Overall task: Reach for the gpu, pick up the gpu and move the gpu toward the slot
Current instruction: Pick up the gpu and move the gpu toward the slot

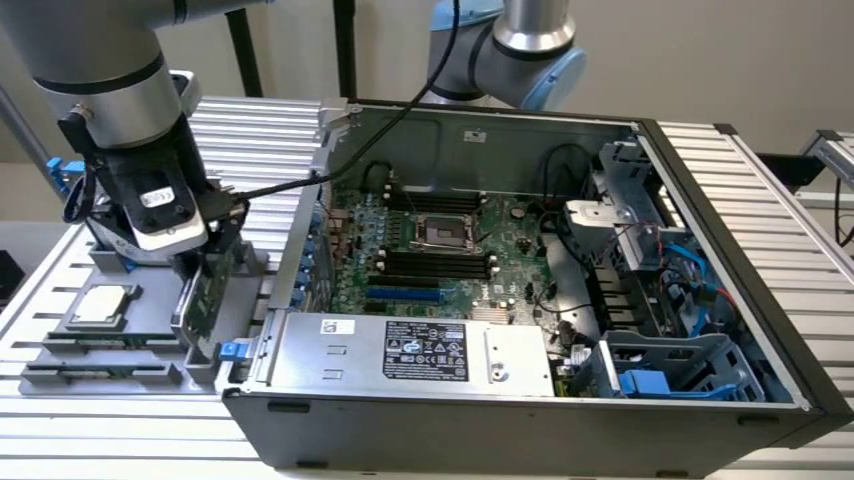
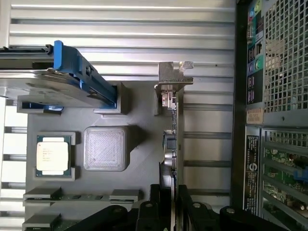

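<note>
The gpu (image 1: 198,300) stands on edge in a slot of the grey holder tray (image 1: 147,345), at the exterior view's left, beside the open computer case. In the wrist view the gpu (image 2: 174,144) is seen edge-on, a thin green board with its silver bracket (image 2: 173,79) at the far end. My gripper (image 2: 173,204) reaches straight down over the card's near end, one black finger (image 2: 161,202) pressed against each face, shut on it. The card still sits in the holder. The blue expansion slot (image 1: 407,295) lies on the motherboard inside the case.
On the same tray sit a square silver CPU chip (image 2: 52,155) and a silver hard drive with blue rails (image 2: 57,86). The case wall (image 1: 300,250) rises right beside the tray. A silver power supply (image 1: 414,350) lies along the case's near side, with drive cages (image 1: 654,300) at the exterior view's right.
</note>
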